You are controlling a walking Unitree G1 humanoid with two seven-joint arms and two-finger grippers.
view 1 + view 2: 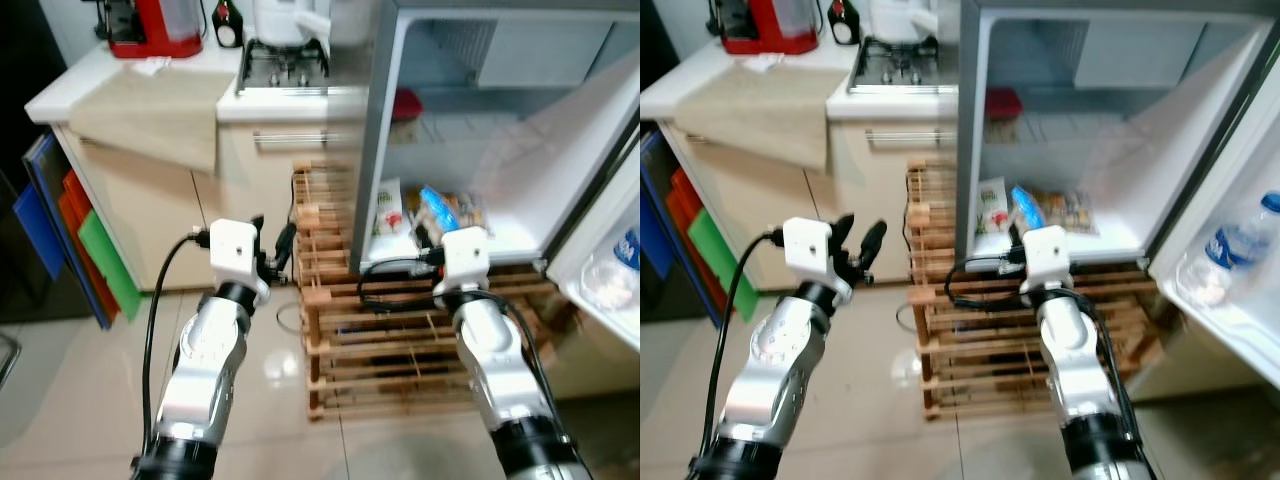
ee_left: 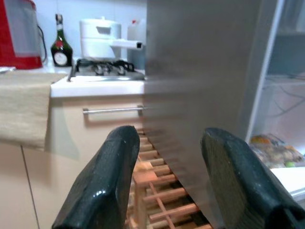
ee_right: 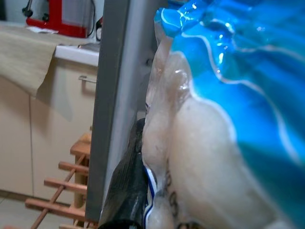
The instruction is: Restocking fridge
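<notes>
While the right gripper [image 3: 143, 191] is pinching the blue bag [image 1: 1025, 208] at the fridge [image 1: 1110, 130] mouth, I am steering it toward the bottom shelf [image 1: 1120, 243]. In the right wrist view the bag is bulging past one black finger [image 3: 125, 191], plastic crumpled against it, so I am judging the grip firm but shallow. The bag is sitting just above the shelf's front edge, beside the green-and-white packet [image 1: 990, 208] and in front of the snack packets [image 1: 1068, 212] already lying there.

To do this well, I am planning to carry the bag further in before letting go, since a drop at the lip could send it sliding onto the wooden rack [image 1: 970, 340] below. I am also watching the grey side wall [image 3: 110, 95], which is running close beside the bag in the wrist view; I am keeping the wrist angled away from it so the soft plastic is not snagging. The free patch of shelf is looking narrow, so I am aiming between the packets rather than on top of them.

The left gripper [image 1: 272, 246] is hovering outside the fridge, near the rack's top corner, its fingers [image 2: 102, 186] spread with nothing between them. I am keeping it there, clear of the open door [image 1: 1230, 260] with its bottle [image 1: 1240, 240].
</notes>
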